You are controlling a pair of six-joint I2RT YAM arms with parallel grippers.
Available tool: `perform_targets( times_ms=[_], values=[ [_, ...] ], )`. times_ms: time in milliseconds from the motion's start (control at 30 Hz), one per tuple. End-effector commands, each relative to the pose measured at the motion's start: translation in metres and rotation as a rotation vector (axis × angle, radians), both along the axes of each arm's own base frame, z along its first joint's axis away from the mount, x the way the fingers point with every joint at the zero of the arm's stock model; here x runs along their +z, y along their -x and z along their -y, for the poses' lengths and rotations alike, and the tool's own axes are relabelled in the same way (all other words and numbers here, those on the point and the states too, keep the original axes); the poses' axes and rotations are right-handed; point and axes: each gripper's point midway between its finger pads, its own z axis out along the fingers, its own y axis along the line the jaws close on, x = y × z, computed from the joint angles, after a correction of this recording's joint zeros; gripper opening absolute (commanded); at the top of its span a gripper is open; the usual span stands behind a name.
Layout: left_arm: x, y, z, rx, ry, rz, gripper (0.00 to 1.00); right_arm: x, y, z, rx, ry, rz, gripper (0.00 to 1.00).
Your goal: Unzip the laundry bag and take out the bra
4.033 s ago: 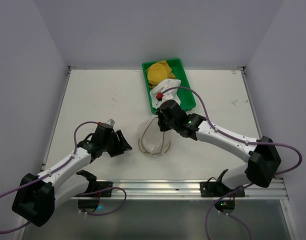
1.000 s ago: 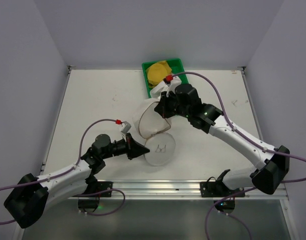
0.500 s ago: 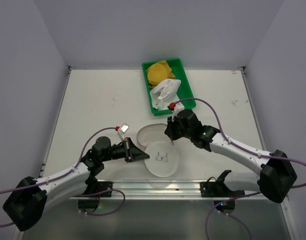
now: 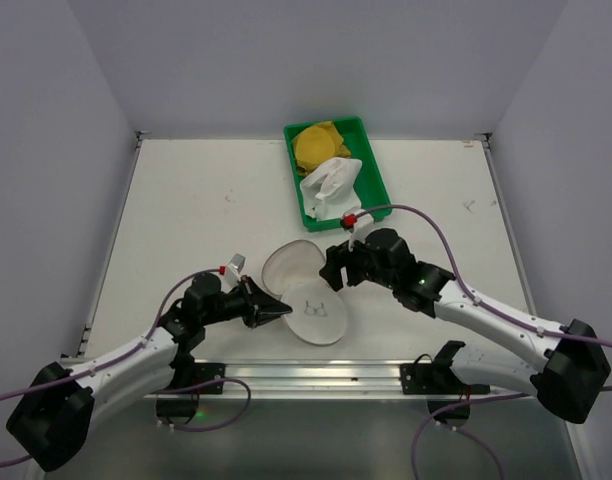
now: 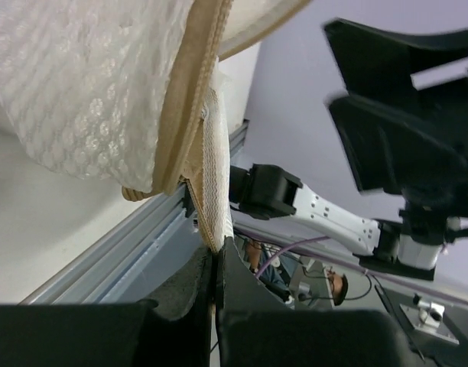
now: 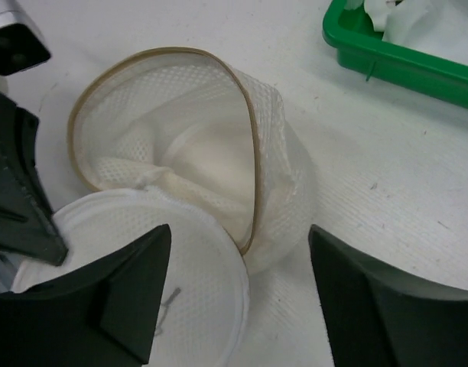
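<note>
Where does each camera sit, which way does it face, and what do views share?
Top external: above and behind the robot, looking down on the table; left arm, right arm, left gripper, right gripper, laundry bag, green tray.
Left wrist: low, facing along its shut fingers pinching the bag's rim; right arm beyond.
Right wrist: above, facing down into the open bag between its spread fingers.
Shared: all three show the bag; top and right wrist also the tray.

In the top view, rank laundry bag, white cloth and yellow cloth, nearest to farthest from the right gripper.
1. laundry bag, close by the right gripper
2. white cloth, near end of green tray
3. yellow cloth, tray's far end
</note>
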Motion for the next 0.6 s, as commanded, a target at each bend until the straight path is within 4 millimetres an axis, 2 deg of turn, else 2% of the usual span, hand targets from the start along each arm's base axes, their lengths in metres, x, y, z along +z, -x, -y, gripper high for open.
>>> perform_targets(
  times_ms=[0,67,100,200,367,433,467,567],
  values=[
    [0.012,-0.011,0.002,-0.002,-0.020,-0.007,0.00,0.034,0.006,0.001,0.047,-0.030,0.100,0.78],
    [0.009,-0.017,0.001,0.005,-0.064,-0.018,0.00,0.050,0.019,-0.002,0.125,-0.056,0.148,0.87],
    [0.015,-0.023,0.003,0.004,-0.075,0.008,0.00,0.052,0.024,-0.003,0.153,-0.057,0.160,0.88],
    [0.015,-0.032,-0.001,0.023,-0.103,-0.002,0.00,0.055,0.046,-0.010,0.282,-0.056,0.190,0.89],
    [0.019,-0.045,-0.008,0.081,-0.107,-0.030,0.00,0.036,0.080,-0.024,0.417,-0.009,0.176,0.91],
    [0.020,-0.047,-0.010,0.093,-0.109,-0.038,0.00,0.025,0.082,-0.028,0.406,0.021,0.181,0.91],
    [0.022,-0.048,-0.010,0.095,-0.108,-0.038,0.00,0.021,0.090,-0.033,0.432,0.031,0.185,0.91],
    [0.022,-0.048,-0.010,0.092,-0.113,-0.045,0.00,0.005,0.091,-0.041,0.428,0.109,0.193,0.91]
  ],
)
